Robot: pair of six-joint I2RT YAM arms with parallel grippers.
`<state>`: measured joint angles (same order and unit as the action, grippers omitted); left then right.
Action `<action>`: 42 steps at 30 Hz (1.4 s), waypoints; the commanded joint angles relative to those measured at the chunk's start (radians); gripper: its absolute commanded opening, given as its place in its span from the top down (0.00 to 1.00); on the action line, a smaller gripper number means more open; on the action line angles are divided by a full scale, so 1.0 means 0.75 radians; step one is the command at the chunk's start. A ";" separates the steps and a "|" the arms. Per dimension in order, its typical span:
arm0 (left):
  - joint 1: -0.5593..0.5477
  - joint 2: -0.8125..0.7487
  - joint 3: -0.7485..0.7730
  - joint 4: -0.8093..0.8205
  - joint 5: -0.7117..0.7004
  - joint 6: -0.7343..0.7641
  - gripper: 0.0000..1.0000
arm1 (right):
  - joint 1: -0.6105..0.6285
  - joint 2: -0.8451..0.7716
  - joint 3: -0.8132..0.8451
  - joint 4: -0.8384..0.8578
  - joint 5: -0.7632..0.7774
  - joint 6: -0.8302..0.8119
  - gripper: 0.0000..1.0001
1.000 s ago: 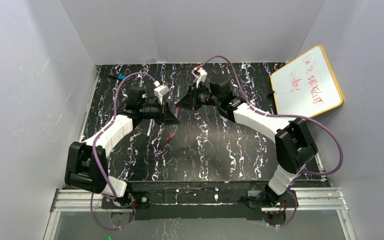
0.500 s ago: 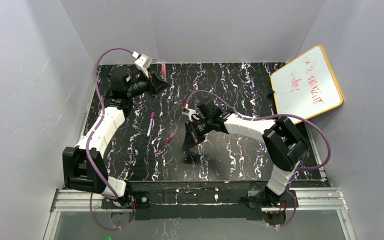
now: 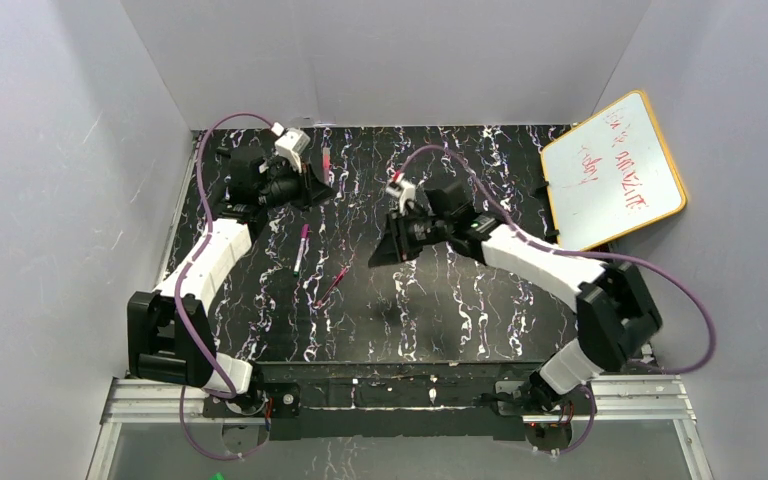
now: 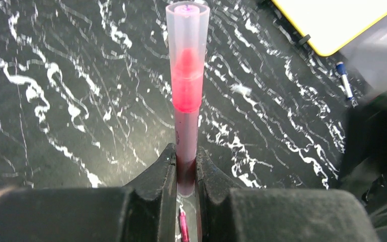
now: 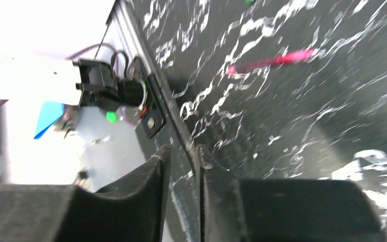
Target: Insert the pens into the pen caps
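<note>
Left wrist view: the left end effector (image 4: 185,160) is pinching the base of a red stick pen with a translucent cap (image 4: 186,75), which projects straight out from the fingers over the black white-veined surface (image 4: 55,126). The right end effector (image 5: 182,161) has its fingers slightly parted with nothing between them. On the surface between the arms lie a magenta stick pen (image 3: 301,245) and a thin red stick pen (image 3: 334,284).

pen (image 3: 301,248) on the table (image 3: 480,310), second pen (image 3: 332,286) just right of it, whiteboard (image 3: 612,170) far right
</note>
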<state>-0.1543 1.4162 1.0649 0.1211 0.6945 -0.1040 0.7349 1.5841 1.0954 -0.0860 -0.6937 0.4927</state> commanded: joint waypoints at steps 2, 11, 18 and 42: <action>-0.001 -0.051 -0.071 -0.252 -0.097 0.099 1.00 | -0.074 -0.186 0.001 0.146 0.194 0.002 0.62; -0.003 0.029 -0.208 -0.444 -0.164 0.128 1.00 | -0.106 -0.297 -0.046 0.129 0.291 -0.013 0.60; -0.003 0.104 -0.243 -0.498 -0.288 0.095 1.00 | -0.125 -0.386 -0.097 0.117 0.326 -0.043 0.58; -0.003 0.314 -0.172 -0.630 -0.430 0.088 0.76 | -0.181 -0.478 -0.225 0.099 0.310 -0.040 0.57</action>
<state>-0.1547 1.6562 0.9123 -0.2993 0.4065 -0.0540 0.6060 1.2621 0.9440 -0.0479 -0.4473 0.4675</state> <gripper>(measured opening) 0.205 0.435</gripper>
